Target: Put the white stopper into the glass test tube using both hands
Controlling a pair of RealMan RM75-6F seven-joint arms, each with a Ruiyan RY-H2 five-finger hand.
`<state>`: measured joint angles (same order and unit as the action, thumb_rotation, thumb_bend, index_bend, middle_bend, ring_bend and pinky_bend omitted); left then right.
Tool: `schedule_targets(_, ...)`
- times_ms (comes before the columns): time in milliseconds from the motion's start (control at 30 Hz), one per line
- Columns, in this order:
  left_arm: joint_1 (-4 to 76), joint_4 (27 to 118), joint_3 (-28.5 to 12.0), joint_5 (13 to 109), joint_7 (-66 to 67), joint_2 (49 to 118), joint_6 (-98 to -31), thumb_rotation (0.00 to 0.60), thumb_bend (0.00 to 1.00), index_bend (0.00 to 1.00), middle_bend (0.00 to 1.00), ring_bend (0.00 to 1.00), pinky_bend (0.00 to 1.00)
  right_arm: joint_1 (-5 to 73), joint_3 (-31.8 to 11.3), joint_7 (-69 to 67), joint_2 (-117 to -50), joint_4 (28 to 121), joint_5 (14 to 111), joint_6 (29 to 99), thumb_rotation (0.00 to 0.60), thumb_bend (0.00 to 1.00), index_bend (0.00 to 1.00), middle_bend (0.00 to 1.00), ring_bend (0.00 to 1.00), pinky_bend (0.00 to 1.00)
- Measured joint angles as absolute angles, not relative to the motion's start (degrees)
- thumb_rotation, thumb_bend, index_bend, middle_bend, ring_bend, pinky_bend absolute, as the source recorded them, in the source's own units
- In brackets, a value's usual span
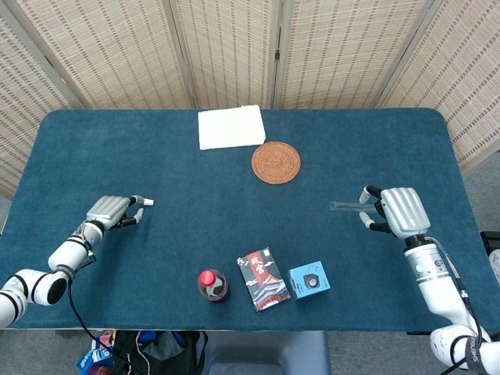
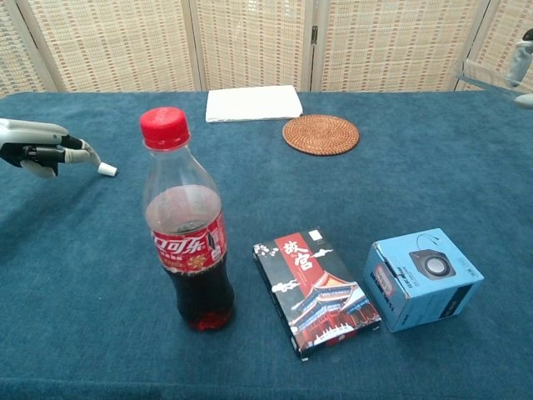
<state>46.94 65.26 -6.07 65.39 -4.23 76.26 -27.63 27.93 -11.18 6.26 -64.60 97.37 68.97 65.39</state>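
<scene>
At the near edge of the blue table (image 1: 172,250), a cola bottle (image 2: 186,225) with a red cap stands beside a card box (image 2: 315,290) and a small blue box (image 2: 423,277). Farther back on the left, the left hand (image 1: 113,211) lies low on the cloth, its fingertips (image 2: 83,156) touching the white stopper (image 2: 107,170), which rests on the table; whether the fingers actually grip it cannot be told. Across the table on the right, the right hand (image 1: 394,211) grasps the glass tube (image 1: 348,207), held level with its open end pointing toward the middle. Beyond them lie a round woven coaster (image 1: 276,162) and a folded white cloth (image 1: 231,126).
</scene>
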Motion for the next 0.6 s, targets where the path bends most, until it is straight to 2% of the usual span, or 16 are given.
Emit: schedule_targets(600,47.9,70.6,-6.4,63.1,-0.7,74.0,-30.6,0.068,0.50,0.16,0.99,0.97,1.00,27.0,-11.2,4.4,-64.5,96.5,69.5,65.6,0.600,0.65,0.86,1.00,1.00,1.00)
